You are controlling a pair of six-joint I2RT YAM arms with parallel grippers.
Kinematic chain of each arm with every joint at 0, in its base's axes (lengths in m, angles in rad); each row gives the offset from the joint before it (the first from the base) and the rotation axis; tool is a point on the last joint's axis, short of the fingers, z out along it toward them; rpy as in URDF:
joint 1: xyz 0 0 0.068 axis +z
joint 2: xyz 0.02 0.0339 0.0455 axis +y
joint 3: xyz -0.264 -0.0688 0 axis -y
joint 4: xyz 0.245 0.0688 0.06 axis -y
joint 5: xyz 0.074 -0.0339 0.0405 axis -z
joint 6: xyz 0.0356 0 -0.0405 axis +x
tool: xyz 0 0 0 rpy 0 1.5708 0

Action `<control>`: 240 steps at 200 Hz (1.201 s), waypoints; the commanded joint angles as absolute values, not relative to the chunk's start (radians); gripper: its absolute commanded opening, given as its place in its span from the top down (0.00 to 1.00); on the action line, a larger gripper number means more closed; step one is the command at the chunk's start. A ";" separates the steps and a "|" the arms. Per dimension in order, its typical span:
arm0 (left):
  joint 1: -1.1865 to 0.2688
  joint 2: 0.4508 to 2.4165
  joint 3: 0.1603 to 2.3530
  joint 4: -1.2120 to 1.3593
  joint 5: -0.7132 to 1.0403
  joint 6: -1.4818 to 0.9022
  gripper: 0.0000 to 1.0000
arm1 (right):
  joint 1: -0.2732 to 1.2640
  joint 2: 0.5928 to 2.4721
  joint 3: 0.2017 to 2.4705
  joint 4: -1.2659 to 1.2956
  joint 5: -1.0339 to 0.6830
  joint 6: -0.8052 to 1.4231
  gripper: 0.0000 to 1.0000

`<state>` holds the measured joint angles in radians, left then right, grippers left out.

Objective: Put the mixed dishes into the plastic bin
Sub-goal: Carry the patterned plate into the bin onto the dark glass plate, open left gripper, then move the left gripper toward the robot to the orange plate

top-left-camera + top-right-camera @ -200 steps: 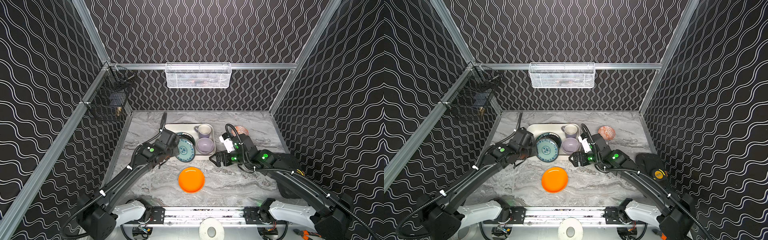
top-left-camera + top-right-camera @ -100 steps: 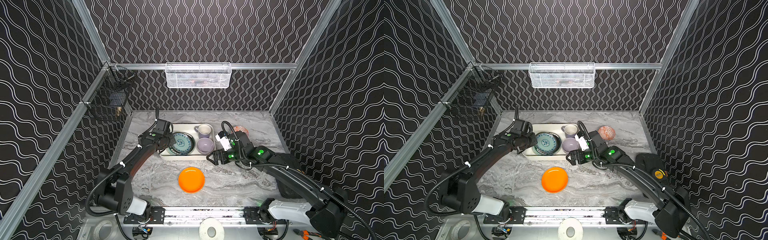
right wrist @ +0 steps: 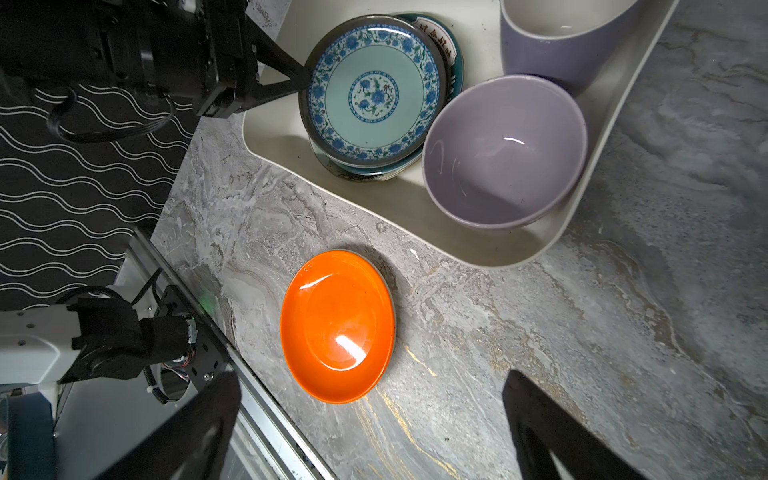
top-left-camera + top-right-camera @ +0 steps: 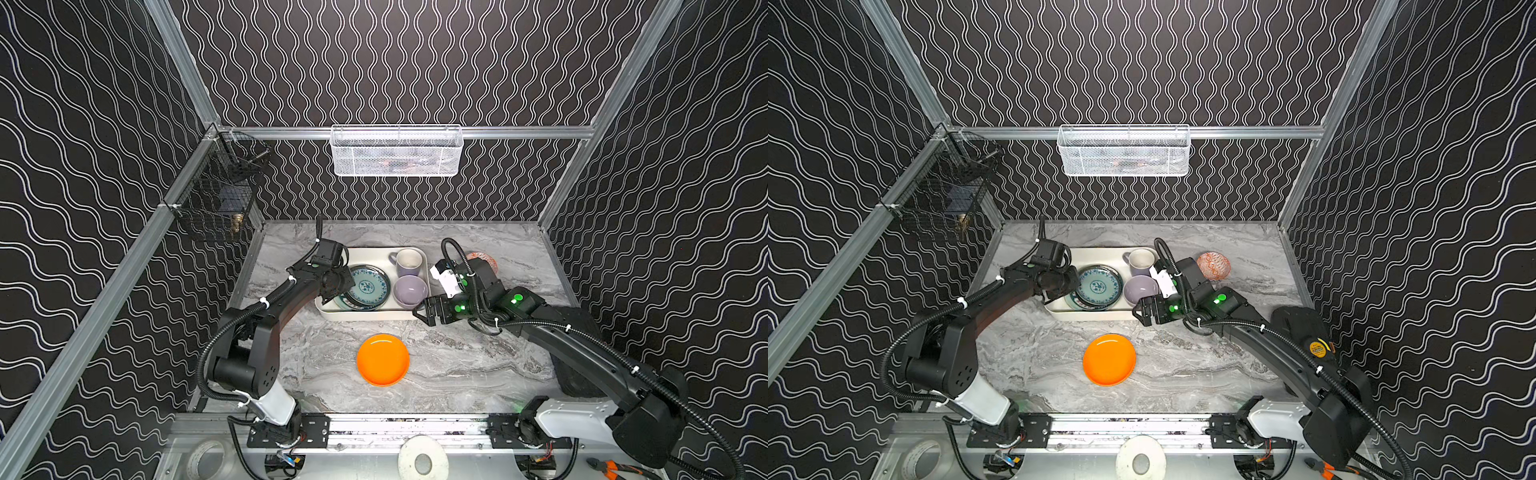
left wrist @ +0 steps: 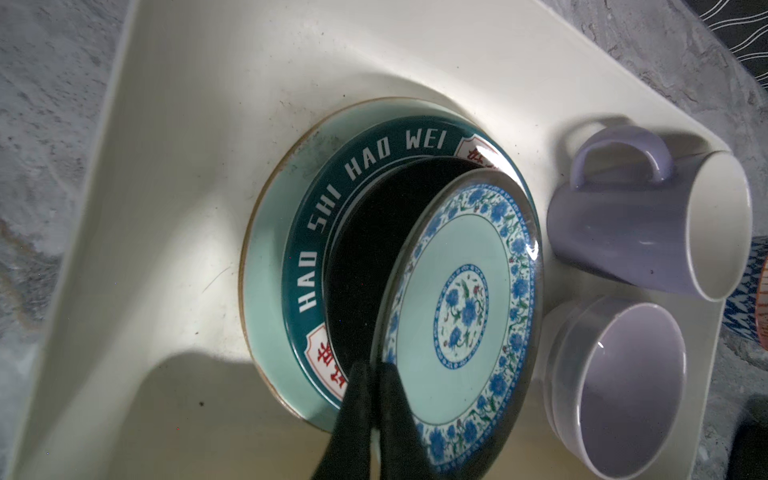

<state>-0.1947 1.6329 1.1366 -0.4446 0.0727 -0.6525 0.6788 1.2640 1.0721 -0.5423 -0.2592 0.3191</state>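
Both grippers work at the plastic bin (image 5: 187, 166): the left gripper (image 5: 376, 368) clamps the rim of the mint-green floral plate (image 5: 461, 307), tilted over the stacked plates (image 5: 299, 257) inside; the right gripper (image 4: 428, 314), jaws wide apart, hovers near the orange plate (image 4: 383, 360) outside.

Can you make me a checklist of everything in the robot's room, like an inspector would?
Surface: grey marble table, no spills seen.
Job's things: plastic bin holds a lavender mug, a lavender bowl and a plate stack with a lettered plate and a pale green plate. The floral plate is tilted over the stack. The orange plate and patterned bowl are outside, on the table.
Clutter: white roll and orange-handled pliers by the front frame.
Grippers: left tool shut on the floral plate's rim; right tool open and empty.
Cables: black hoses run along both arms.
Surroundings: white mesh basket, black wire basket, wavy walls.
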 commanded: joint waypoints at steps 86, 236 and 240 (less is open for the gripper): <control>-0.192 1.669 1.136 -0.462 0.034 -0.608 0.74 | 0.661 1.244 1.061 -0.530 -0.267 0.304 0.01; -0.524 1.081 0.745 -0.618 -0.016 -0.789 0.47 | 0.822 1.159 0.941 -0.498 -0.137 0.422 0.01; -0.543 1.068 0.727 -0.617 -0.018 -0.801 0.47 | 0.838 1.156 0.935 -0.492 -0.130 0.433 0.01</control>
